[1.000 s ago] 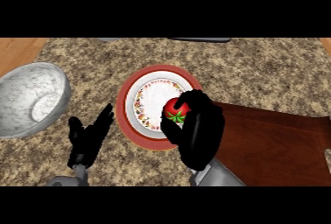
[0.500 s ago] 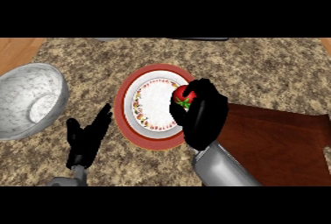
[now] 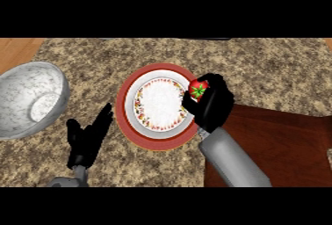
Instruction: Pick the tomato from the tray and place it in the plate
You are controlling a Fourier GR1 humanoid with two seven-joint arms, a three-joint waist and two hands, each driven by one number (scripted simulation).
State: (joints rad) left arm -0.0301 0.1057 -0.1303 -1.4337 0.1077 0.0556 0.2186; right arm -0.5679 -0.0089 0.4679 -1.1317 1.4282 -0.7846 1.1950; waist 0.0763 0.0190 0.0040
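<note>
Gleaming red tomato, green-starred calyx

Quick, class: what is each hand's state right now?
Left hand: open, holding nothing.
Right hand: closed on the tomato, at the plate's right rim.

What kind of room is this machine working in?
Most likely a kitchen: the worktop is a speckled stone counter, with a red-rimmed plate, a grey bowl and a brown wooden tray on it. The right hand holds a tomato.
</note>
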